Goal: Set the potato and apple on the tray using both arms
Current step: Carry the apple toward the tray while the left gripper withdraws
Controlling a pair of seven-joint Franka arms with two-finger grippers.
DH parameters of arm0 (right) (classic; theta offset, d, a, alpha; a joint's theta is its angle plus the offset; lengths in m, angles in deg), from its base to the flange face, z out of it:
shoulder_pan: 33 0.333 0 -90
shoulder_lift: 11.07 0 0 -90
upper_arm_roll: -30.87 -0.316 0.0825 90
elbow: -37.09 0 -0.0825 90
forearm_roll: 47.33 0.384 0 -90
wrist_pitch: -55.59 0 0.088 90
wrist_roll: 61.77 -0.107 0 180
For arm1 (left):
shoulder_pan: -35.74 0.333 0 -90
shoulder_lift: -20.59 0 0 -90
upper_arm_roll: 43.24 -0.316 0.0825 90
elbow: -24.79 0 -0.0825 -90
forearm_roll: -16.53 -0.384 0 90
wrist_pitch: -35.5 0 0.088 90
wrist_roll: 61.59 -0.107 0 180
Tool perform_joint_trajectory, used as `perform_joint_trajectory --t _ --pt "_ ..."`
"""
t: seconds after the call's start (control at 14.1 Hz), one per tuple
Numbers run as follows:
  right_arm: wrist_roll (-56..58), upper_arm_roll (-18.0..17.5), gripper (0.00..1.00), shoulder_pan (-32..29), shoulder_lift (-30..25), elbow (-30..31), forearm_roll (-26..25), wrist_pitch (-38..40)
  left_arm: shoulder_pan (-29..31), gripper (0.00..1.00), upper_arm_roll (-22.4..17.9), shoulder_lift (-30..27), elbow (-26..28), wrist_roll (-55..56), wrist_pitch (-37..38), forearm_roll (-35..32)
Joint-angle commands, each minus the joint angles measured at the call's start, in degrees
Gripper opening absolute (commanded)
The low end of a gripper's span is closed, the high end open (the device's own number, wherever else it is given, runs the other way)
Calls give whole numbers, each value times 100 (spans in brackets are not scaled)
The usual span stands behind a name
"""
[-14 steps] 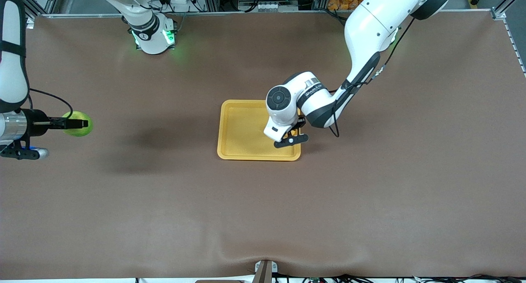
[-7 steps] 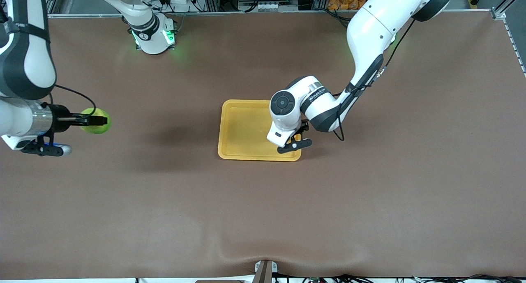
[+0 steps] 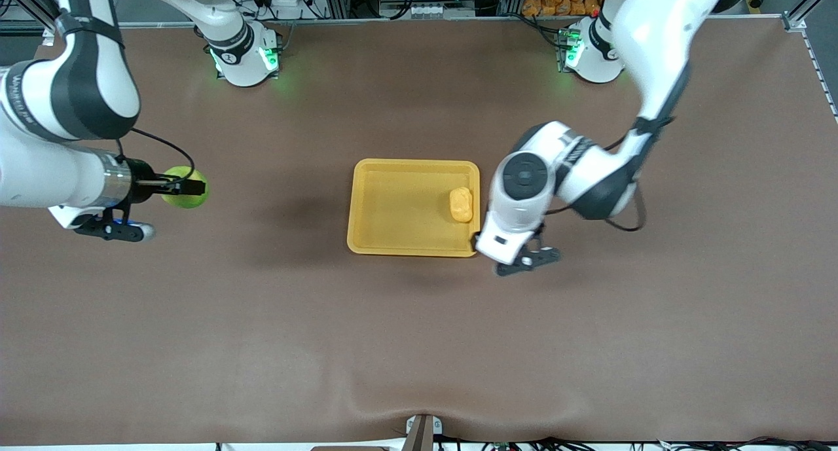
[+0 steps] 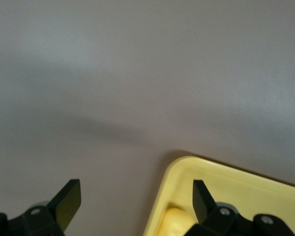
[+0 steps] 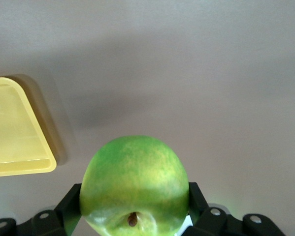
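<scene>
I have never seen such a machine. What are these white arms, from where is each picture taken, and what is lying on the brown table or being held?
These are two robot arms, each ending in a two-finger gripper. The wide picture comes from a high camera facing the robots; the two close pictures come from small cameras on the wrists.

On the table lies a yellow tray. The potato already rests in it, near the rim toward the left arm's end.

The left gripper is open and empty, over bare table just off the tray's corner; its wrist view shows the tray's corner and a bit of potato between its fingers.

The right gripper holds the green apple above the table toward the right arm's end, not yet over the tray.
</scene>
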Motion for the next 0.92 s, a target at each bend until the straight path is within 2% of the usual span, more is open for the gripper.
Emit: perform_joint_trajectory --t 0.0,0.35,0.85 --pt "-420 57 0 401 -190 190 115 -176 570 100 44 -705 132 -893 517 488" --pt "-1167 57 0 1007 -172 462 150 -746 1371 100 44 -1365 132 -2161 896 595" --pt "-2178 57 0 1782 -6 603 317 -1450 1969 100 44 -1954 132 -2540 1291 613"
